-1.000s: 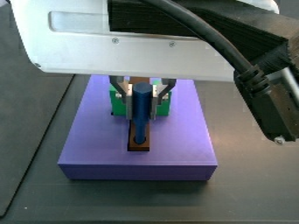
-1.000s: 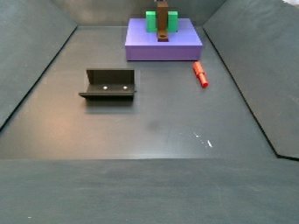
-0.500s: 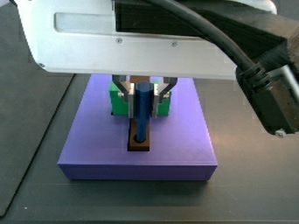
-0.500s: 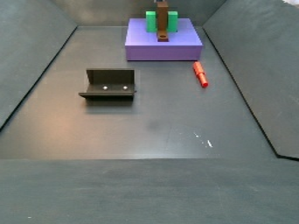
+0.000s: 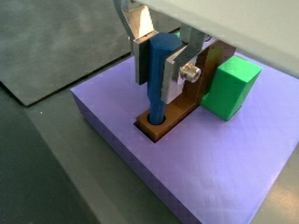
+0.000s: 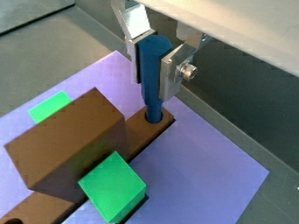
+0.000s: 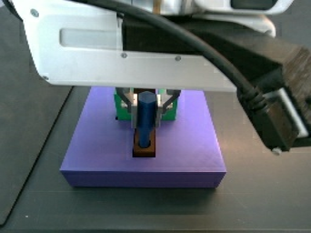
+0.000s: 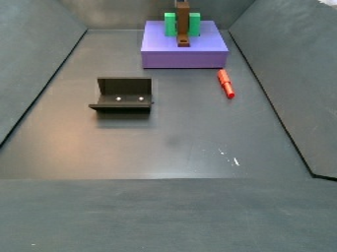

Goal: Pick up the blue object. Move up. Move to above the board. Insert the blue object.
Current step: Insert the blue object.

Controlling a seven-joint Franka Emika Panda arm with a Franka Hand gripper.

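Right now the gripper [image 5: 162, 54] hangs over the board [image 5: 222, 162], its silver plates closed on the peg [image 5: 156, 74], which stands upright with its lower tip at or just inside the hole in the brown strip [image 5: 167, 122], beside the green block [image 5: 225, 87]. The main risk, as I judge it, is a jam — if the peg is a touch off-centre or tilted when it is pushed down, the tip could catch the hole's rim, and the peg could slip up between the pads or lever the strip. Letting go too soon could leave it leaning in the hole rather than seated. How deep the tip sits cannot be told: in both wrist views the rim hides the peg's end. In a side view the arm's white housing [image 7: 134, 50] and a black cable cover the gripper's upper part, so only the peg [image 7: 145, 116] and finger ends show. In a far side view the board [image 8: 184, 47] is small, the red peg [image 8: 226, 83] and fixture [image 8: 122, 95] lie well apart on the floor — the gripper itself is hard to make out there.
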